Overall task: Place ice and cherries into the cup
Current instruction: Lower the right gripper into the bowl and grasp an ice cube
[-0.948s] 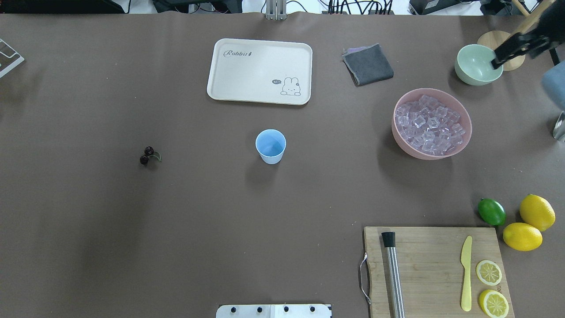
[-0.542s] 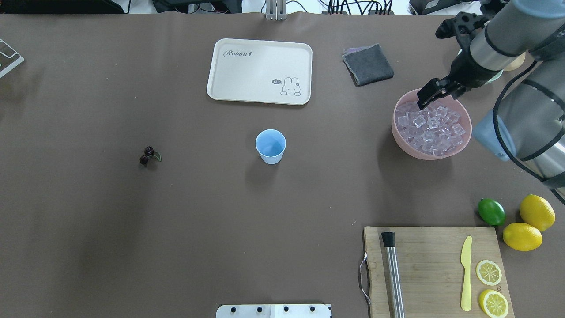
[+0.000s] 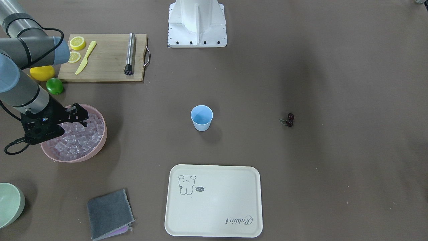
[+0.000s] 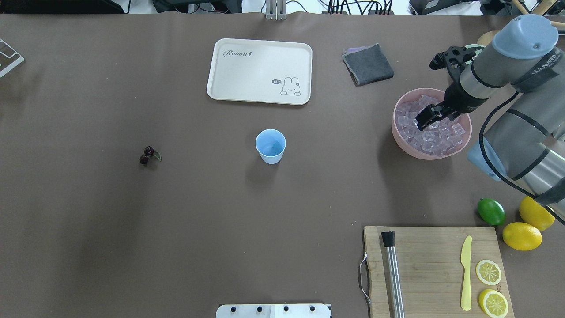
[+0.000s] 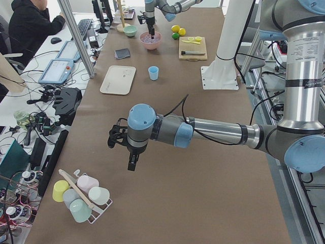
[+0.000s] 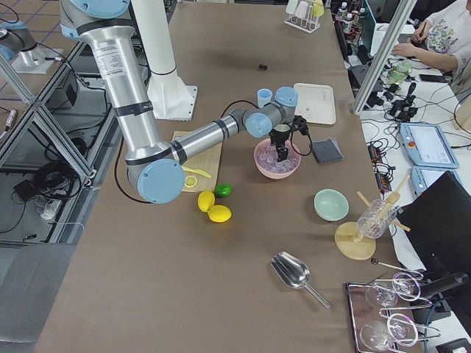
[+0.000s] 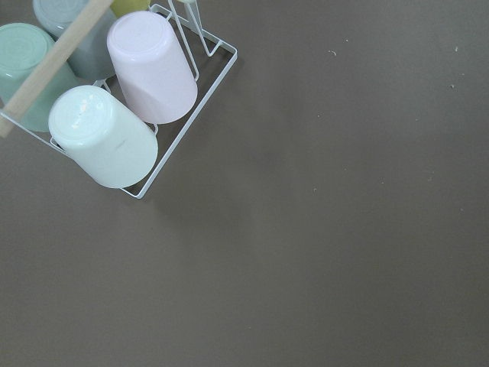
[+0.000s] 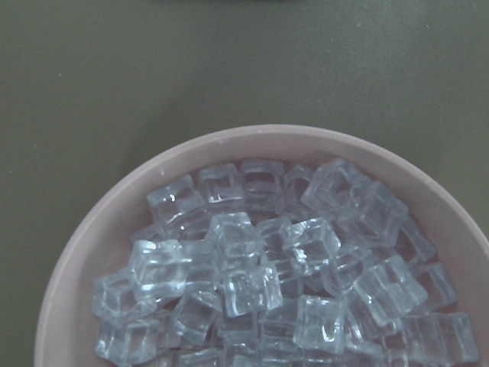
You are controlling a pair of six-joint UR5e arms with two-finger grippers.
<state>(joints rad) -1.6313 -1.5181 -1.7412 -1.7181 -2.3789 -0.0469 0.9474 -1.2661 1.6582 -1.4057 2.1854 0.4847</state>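
The light-blue cup stands upright in the middle of the table, also in the front view. The dark cherries lie on the table far to its left. The ice fills the pink bowl at the right; the right wrist view looks straight down on the cubes. My right gripper hangs just over the ice inside the bowl's rim, jaws apart and empty. My left gripper shows only in the exterior left view, pointing down near a cup rack; it is empty, but I cannot tell whether it is open or closed.
A cream tray and a grey cloth lie behind the cup. A cutting board with a knife, a steel rod and lemon slices sits front right, beside a lime and lemons. A green bowl stands beyond the pink one.
My right arm has swung from the green bowl to the pink bowl and come down toward the ice. The cup and cherries have not moved.
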